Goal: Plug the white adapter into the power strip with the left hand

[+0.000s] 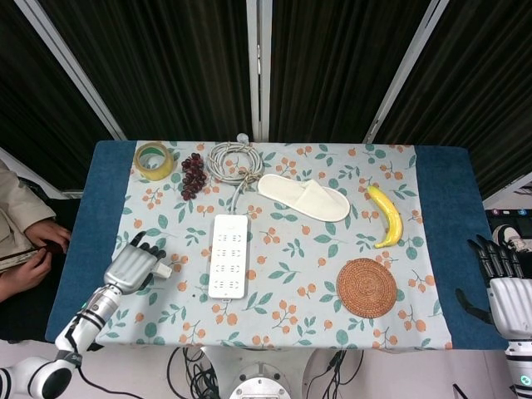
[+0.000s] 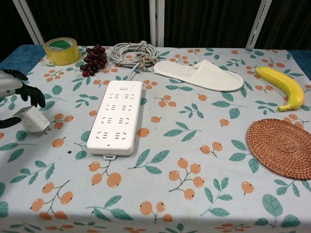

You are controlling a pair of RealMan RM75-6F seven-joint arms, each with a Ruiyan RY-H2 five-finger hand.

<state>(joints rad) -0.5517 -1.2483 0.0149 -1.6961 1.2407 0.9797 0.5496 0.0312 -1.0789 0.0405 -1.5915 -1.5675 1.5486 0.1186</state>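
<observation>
My left hand [image 1: 133,266] has let go of the white adapter [image 2: 32,119] at the table's left side, its prongs pointing right toward the power strip. In the chest view the left hand [image 2: 13,92] shows only at the left edge, fingers open around the adapter [image 1: 162,269]. The white power strip [image 1: 228,254] lies flat in the left middle of the cloth, its cord running back to a coiled cable [image 1: 233,160]; the same power strip [image 2: 116,116] sits a short gap right of the adapter. My right hand [image 1: 504,287] hangs off the table's right edge with fingers apart, holding nothing.
A tape roll [image 1: 154,160] and dark grapes [image 1: 193,174] sit at the back left. A white slipper [image 1: 304,197], a banana [image 1: 386,216] and a woven coaster [image 1: 366,288] lie to the right. A person's hands [image 1: 33,249] show at the left border.
</observation>
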